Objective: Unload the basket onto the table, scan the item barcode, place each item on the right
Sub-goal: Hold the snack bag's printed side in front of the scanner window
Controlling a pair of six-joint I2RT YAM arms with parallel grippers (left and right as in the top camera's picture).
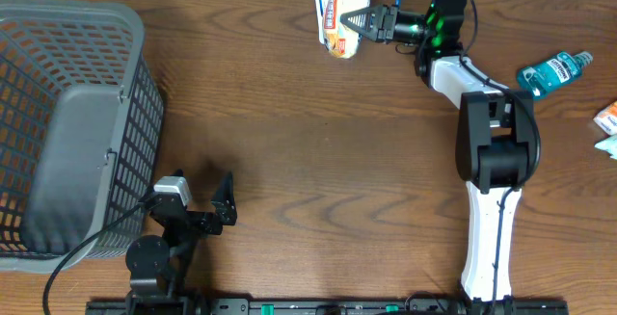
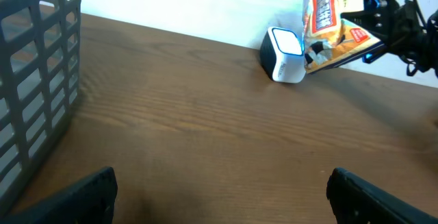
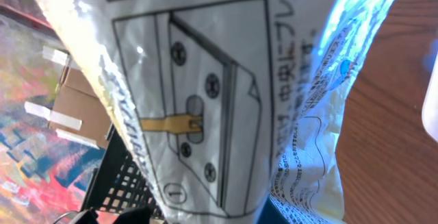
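Overhead fixed above, straight down on whole table (image 1: 289, 113), left wrist low by near edge, facing across to far side, packet (image 2: 328, 29) small and distant, right wrist tight against same packet, basket (image 1: 135, 113) shared by overhead and left wrist

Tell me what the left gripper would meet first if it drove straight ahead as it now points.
Probably the white scanner, slightly right of the left gripper's line; only bare table lies before it, though depth is unclear.

Snack bag (image 1: 342, 7): crinkly, yellow-white, orange label, printed diagram on back. Pinched in my right end effector (image 1: 359, 21), tilted, aloft. Small white scanner (image 2: 284, 54), blue-trimmed, stands just beside its lower corner.
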